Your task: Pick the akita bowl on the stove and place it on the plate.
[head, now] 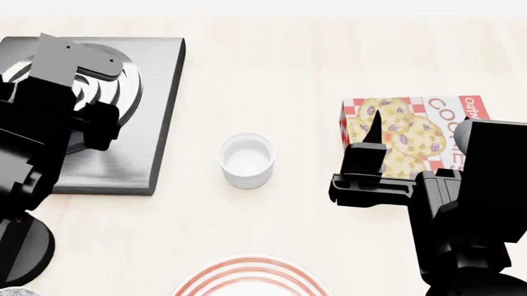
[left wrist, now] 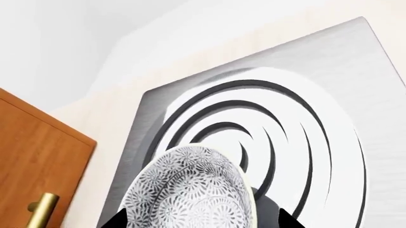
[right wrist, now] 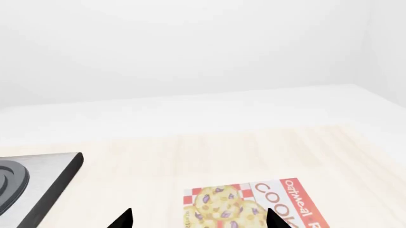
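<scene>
Head view: cookie box (head: 411,135) reads "COOKIES"; left gripper (left wrist: 201,219) spread around akita bowl (left wrist: 190,190)

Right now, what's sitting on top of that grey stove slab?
The speckled akita bowl sits over the stove and its black burner rings, between the left hand's fingertips. From the head view, the left arm covers the bowl, so whether it touches the stove is unclear.
</scene>
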`<state>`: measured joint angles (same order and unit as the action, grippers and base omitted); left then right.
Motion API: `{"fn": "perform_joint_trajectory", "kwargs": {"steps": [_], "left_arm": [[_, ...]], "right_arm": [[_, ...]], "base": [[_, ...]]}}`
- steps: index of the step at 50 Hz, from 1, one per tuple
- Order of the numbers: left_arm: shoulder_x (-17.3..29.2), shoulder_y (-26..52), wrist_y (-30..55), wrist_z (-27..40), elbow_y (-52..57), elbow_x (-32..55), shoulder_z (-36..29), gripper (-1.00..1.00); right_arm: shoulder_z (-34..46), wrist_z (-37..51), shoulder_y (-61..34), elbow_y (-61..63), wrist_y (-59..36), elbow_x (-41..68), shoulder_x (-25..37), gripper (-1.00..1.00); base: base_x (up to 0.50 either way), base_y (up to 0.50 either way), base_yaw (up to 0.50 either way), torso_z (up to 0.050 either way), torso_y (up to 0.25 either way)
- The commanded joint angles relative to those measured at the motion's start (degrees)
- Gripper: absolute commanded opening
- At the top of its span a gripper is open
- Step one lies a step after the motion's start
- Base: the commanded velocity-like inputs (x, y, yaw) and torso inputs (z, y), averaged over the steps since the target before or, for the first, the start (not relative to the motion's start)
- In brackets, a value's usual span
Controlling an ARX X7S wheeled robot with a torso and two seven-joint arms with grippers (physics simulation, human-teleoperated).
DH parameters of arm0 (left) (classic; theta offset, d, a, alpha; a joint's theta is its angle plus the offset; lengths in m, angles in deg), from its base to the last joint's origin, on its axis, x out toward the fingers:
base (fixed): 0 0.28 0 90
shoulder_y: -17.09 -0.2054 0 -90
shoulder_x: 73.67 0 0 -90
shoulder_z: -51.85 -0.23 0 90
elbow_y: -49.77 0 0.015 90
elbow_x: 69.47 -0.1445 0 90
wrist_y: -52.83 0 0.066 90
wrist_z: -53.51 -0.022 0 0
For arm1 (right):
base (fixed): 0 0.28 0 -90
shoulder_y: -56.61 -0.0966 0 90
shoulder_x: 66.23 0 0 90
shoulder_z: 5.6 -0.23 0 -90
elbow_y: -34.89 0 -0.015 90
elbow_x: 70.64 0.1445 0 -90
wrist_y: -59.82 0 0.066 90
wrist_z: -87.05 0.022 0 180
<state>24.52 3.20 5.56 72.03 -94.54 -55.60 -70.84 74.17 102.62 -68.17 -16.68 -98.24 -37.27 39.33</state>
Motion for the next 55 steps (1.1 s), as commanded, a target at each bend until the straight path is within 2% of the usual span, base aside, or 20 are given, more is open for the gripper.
{"fn": "perform_joint_trajectory", "kwargs": {"steps": [1, 19, 26, 36, 37, 55], "left_arm": [[-0.09, -0.12, -0.31, -0.57, -0.99, -0.15, -0.68, 1.0], [0.32, -0.65, 0.26, -0.68, -0.7, -0.16, -1.26, 1.0], [-0.14, -1.88, -2.97, -0.49, -3.24, -0.36, -1.32, 1.0], [0.91, -1.66, 1.46, -0.58, 1.48, 0.22, -1.49, 1.0], [0.75, -1.54, 0.72, -0.65, 0.69, 0.18, -1.47, -1.0], [0.69, -1.58, -0.04, -1.32, 0.48, 0.44, -1.75, -1.0]], "right_arm": [[0.08, 0.28, 0.02, -0.07, 0.14, 0.35, 0.18, 1.0], [0.18, 0.74, 0.05, -0.18, 0.35, 0.89, 0.42, 1.0], [0.24, 0.9, 0.08, -0.23, 0.47, 1.09, 0.53, 1.0], [0.49, 0.99, 0.23, -0.54, 0.98, 1.23, 0.71, 1.0], [0.53, 0.94, 0.35, -0.64, 1.17, 1.18, 0.75, 1.0], [0.64, 1.61, 0.2, -0.61, 0.99, 1.85, 0.87, 1.0]], "base": [[0.0, 0.0, 0.0, 0.0, 0.0], [0.0, 0.0, 0.0, 0.0, 0.0], [0.0, 0.0, 0.0, 0.0, 0.0], [0.0, 0.0, 0.0, 0.0, 0.0], [0.0, 0.0, 0.0, 0.0, 0.0], [0.0, 0.0, 0.0, 0.0, 0.0]]}}
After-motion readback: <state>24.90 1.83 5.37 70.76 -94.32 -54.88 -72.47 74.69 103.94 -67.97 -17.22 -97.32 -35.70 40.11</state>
